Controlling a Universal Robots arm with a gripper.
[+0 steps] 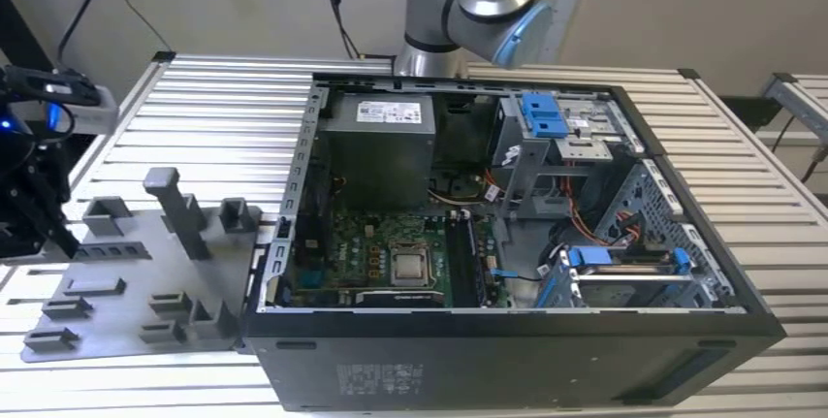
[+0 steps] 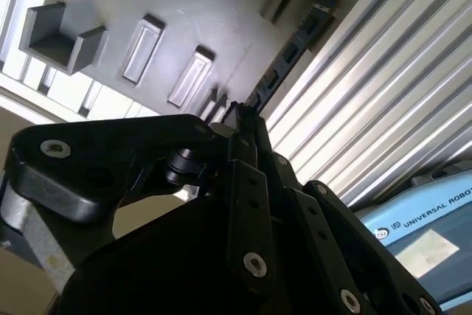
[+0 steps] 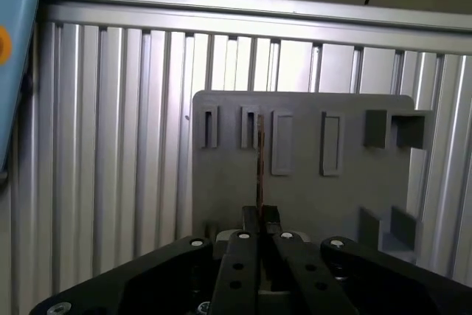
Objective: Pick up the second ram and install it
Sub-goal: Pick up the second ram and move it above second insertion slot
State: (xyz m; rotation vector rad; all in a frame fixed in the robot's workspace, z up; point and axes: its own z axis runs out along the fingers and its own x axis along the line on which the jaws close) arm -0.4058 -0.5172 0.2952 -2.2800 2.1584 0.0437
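In both wrist views my gripper point(image 3: 260, 215) point(image 2: 243, 117) is shut on the second ram point(image 3: 259, 160), a thin dark strip seen edge-on that sticks out past the fingertips. The second wrist view shows the ram's point(image 2: 291, 53) notched dark edge reaching over the grey fixture plate point(image 2: 184, 12). It hangs above the plate's point(image 3: 310, 197) row of narrow slots point(image 3: 282, 143). In the exterior view the gripper point(image 1: 37, 224) is at the far left, above the plate's point(image 1: 130, 287) left edge and well away from the open computer case point(image 1: 518, 350) and its motherboard point(image 1: 375, 263).
The fixture plate carries upright grey holders point(image 1: 175, 209) and low sockets. It lies on a ribbed aluminium table point(image 1: 194, 108). The case holds a power supply point(image 1: 375, 132), blue drive clips point(image 1: 544, 112) and cables. The arm's base point(image 1: 472, 6) stands behind the case.
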